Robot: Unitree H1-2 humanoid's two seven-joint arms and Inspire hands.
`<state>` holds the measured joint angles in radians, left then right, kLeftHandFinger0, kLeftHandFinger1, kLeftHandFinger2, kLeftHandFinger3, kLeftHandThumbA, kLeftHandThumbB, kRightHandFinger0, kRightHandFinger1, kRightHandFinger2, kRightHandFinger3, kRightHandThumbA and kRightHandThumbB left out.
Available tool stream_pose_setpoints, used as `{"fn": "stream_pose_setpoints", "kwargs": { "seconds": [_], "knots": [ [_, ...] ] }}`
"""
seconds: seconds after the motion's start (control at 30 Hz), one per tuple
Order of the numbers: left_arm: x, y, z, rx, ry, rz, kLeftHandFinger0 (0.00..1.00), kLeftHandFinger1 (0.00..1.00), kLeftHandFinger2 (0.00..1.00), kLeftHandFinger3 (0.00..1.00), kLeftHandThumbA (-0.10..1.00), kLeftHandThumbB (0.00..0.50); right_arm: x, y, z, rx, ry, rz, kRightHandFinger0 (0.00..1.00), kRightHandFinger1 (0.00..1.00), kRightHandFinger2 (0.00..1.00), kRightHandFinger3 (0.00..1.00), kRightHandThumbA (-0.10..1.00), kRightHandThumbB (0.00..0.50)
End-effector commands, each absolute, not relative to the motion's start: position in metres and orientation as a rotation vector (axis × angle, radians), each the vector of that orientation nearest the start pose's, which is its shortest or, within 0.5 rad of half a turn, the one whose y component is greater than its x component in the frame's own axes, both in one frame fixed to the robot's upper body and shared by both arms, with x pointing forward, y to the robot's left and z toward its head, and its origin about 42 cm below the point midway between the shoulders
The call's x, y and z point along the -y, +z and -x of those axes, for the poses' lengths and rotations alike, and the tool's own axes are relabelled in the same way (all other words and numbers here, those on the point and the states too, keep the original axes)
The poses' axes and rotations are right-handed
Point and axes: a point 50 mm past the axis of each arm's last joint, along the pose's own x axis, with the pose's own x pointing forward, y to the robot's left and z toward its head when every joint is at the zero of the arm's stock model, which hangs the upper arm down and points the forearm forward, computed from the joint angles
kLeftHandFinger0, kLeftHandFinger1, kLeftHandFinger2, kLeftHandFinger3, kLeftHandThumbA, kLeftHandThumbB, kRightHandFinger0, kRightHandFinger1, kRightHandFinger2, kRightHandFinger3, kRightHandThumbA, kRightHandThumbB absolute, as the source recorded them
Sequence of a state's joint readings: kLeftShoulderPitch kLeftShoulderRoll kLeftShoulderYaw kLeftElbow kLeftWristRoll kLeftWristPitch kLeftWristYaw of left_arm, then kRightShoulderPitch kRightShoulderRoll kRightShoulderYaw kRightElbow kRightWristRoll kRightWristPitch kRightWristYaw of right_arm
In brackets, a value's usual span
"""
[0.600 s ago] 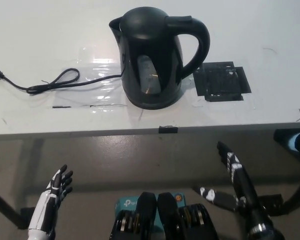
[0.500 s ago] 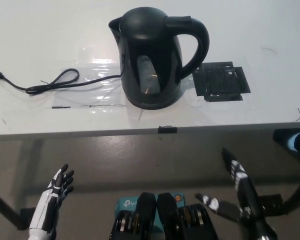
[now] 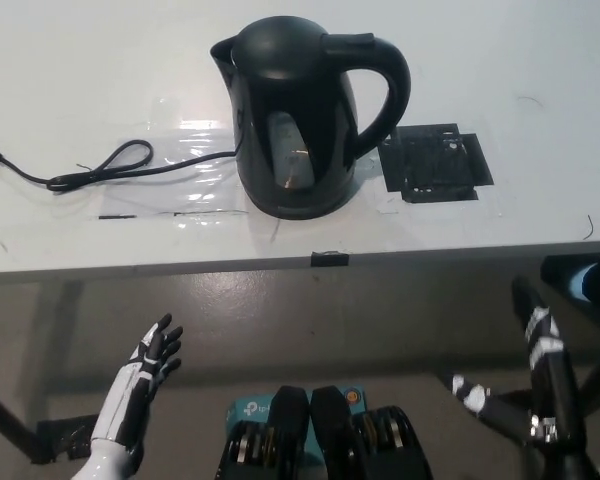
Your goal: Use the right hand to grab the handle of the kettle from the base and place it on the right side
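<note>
Head view. The right hand is at the lower right of the frame, below the near edge of the table. Its fingers are spread apart, one group pointing up toward the table and one extended to the left. It holds nothing and touches nothing.

The left hand is at the lower left, also below the table edge. Its fingers are straight and slightly apart. It holds nothing.

The kettle stands upright on the table, near the centre of the frame. It is black, with the spout pointing left and the handle on its right side. The lid is closed. Whether a separate base lies under it cannot be told; the bottom merges with the body. The kettle is well apart from the right hand, up and to the left of it, with the table edge between them.

A black power cord runs left from the kettle across clear tape on the tabletop. A square of black tape lies just beside the kettle on its right. A small black marker sits on the near table edge, below the kettle.
</note>
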<state>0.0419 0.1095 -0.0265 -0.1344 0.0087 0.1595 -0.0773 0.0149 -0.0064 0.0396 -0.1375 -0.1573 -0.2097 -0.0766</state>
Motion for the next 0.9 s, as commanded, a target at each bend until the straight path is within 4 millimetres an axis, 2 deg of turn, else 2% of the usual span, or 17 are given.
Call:
{"fn": "stream_pose_setpoints", "kwargs": {
  "seconds": [0.0,0.07,0.17,0.2,0.3,0.37,0.4,0.47,0.53,0.57,0.6,0.63,0.7,0.8,0.83,0.87],
  "knots": [
    [-0.238,0.116,-0.269,-0.055,-0.111,-0.107,1.0,1.0,1.0,1.0,0.94,0.037,0.202,0.184,-0.299,0.477,0.001,0.131,1.0,1.0,1.0,1.0,1.0,0.34],
    [-0.238,0.116,-0.268,-0.056,-0.11,-0.106,1.0,1.0,1.0,1.0,0.94,0.038,0.203,0.193,-0.309,0.495,0.022,0.143,1.0,1.0,1.0,1.0,1.0,0.365],
    [-0.238,0.116,-0.268,-0.056,-0.11,-0.105,1.0,1.0,1.0,1.0,0.93,0.039,0.203,0.193,-0.309,0.494,0.023,0.143,1.0,1.0,1.0,1.0,1.0,0.364],
    [-0.237,0.115,-0.267,-0.056,-0.117,-0.104,1.0,1.0,1.0,1.0,0.92,0.036,0.212,0.232,-0.349,0.513,0.088,0.188,1.0,1.0,1.0,1.0,1.0,0.434],
    [-0.237,0.111,-0.262,-0.061,-0.121,-0.107,1.0,1.0,1.0,1.0,0.91,0.057,0.224,0.248,-0.36,0.484,0.097,0.221,1.0,1.0,1.0,1.0,1.0,0.4],
    [-0.237,0.111,-0.262,-0.061,-0.121,-0.107,1.0,1.0,1.0,1.0,0.91,0.058,0.224,0.249,-0.36,0.48,0.099,0.221,1.0,1.0,1.0,1.0,1.0,0.401],
    [-0.238,0.11,-0.259,-0.069,-0.115,-0.123,1.0,1.0,1.0,1.0,0.91,0.057,0.25,0.278,-0.37,0.469,0.108,0.25,1.0,1.0,1.0,1.0,1.0,0.337],
    [-0.238,0.11,-0.259,-0.062,-0.12,-0.133,1.0,1.0,1.0,1.0,0.91,0.048,0.261,0.303,-0.382,0.489,0.125,0.249,1.0,1.0,1.0,1.0,1.0,0.299],
    [-0.238,0.11,-0.259,-0.062,-0.12,-0.133,1.0,1.0,1.0,1.0,0.91,0.047,0.261,0.304,-0.382,0.484,0.127,0.248,1.0,1.0,1.0,1.0,1.0,0.3],
    [-0.239,0.11,-0.26,-0.058,-0.121,-0.13,1.0,1.0,1.0,1.0,0.91,0.063,0.263,0.32,-0.398,0.481,0.13,0.262,1.0,1.0,1.0,1.0,0.95,0.302],
    [-0.239,0.11,-0.26,-0.057,-0.121,-0.129,1.0,1.0,1.0,1.0,0.91,0.069,0.264,0.328,-0.404,0.478,0.132,0.267,1.0,1.0,1.0,1.0,0.92,0.303],
    [-0.239,0.11,-0.26,-0.057,-0.121,-0.129,1.0,1.0,1.0,1.0,0.92,0.069,0.264,0.328,-0.404,0.476,0.133,0.267,1.0,1.0,1.0,1.0,0.92,0.303],
    [-0.239,0.11,-0.259,-0.06,-0.115,-0.136,1.0,1.0,1.0,1.0,0.92,0.071,0.259,0.342,-0.427,0.458,0.115,0.313,1.0,1.0,1.0,1.0,0.95,0.306],
    [-0.239,0.11,-0.259,-0.06,-0.115,-0.136,1.0,1.0,1.0,1.0,0.92,0.072,0.259,0.343,-0.427,0.453,0.115,0.313,1.0,1.0,1.0,1.0,0.95,0.306],
    [-0.239,0.111,-0.259,-0.058,-0.115,-0.137,1.0,1.0,1.0,1.0,0.92,0.053,0.252,0.353,-0.455,0.444,0.124,0.302,1.0,1.0,1.0,1.0,0.92,0.272],
    [-0.239,0.111,-0.259,-0.054,-0.115,-0.136,1.0,1.0,1.0,1.0,0.92,0.045,0.251,0.354,-0.459,0.437,0.122,0.303,1.0,1.0,1.0,1.0,0.92,0.266]
  ]
}}
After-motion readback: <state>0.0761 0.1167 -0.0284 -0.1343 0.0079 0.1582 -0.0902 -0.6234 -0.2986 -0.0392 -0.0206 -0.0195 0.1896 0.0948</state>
